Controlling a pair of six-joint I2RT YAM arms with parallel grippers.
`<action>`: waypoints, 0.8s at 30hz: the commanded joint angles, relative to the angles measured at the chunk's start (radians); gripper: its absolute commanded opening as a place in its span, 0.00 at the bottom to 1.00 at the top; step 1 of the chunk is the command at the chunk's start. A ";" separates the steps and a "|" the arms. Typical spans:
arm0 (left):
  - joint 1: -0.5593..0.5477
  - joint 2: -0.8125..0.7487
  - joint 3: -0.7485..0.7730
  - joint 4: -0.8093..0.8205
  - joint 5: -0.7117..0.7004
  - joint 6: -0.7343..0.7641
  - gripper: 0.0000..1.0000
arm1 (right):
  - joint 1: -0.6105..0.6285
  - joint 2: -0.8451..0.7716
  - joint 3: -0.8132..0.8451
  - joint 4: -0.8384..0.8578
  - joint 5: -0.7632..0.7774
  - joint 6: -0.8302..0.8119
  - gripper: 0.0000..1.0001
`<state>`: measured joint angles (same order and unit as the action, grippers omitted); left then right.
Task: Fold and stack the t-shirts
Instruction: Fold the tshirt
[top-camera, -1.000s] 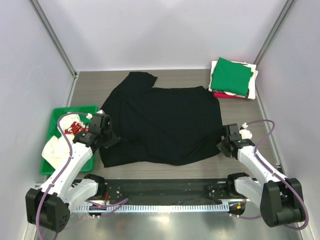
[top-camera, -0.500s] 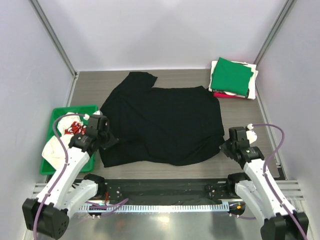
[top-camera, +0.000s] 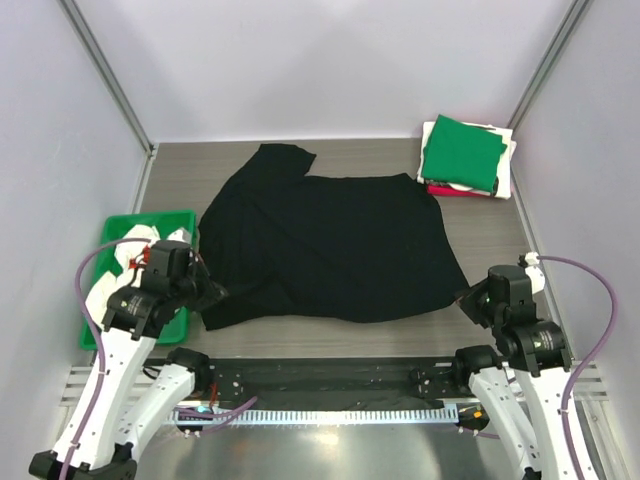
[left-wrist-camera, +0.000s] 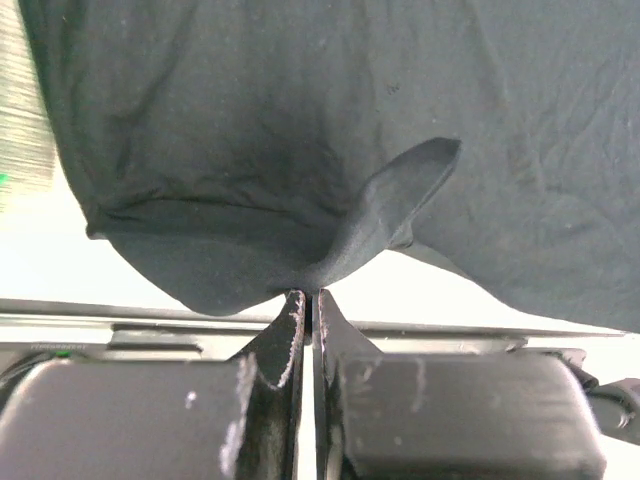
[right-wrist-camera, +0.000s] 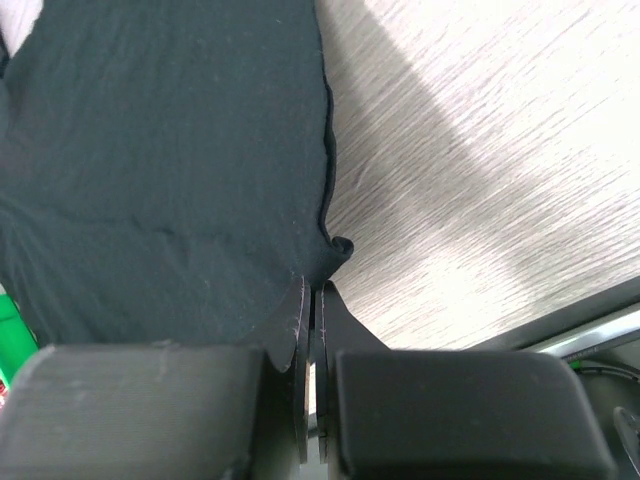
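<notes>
Grey wooden table sits between pale walls, and a big black t-shirt is spread out over the middle of it, with its near edge held up off the table. At the shirt's near left corner, the left gripper has its two fingers pressed tight together with a bit of the black cloth pinched between them, and the cloth bunches up into a little hump there. At the near right corner, the right gripper is squeezed closed on the shirt's edge in the same way. Far away in the back right corner is a neat pile of folded shirts, with a green t-shirt on top and a white t-shirt and a red t-shirt peeking out under it. A green tray sits on the left side, just beside the black shirt.
</notes>
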<state>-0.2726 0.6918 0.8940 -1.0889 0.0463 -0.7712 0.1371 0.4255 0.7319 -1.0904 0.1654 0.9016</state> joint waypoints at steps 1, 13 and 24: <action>0.006 0.040 0.132 -0.023 0.007 0.090 0.00 | -0.002 0.041 0.057 -0.017 0.008 -0.044 0.01; 0.007 0.451 0.370 0.188 -0.034 0.253 0.00 | -0.005 0.409 0.032 0.317 -0.050 -0.115 0.01; 0.047 0.773 0.598 0.245 -0.039 0.371 0.00 | -0.168 0.688 0.110 0.494 -0.138 -0.213 0.01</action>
<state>-0.2474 1.4208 1.4303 -0.9157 0.0132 -0.4633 -0.0086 1.0775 0.7788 -0.6991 0.0563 0.7364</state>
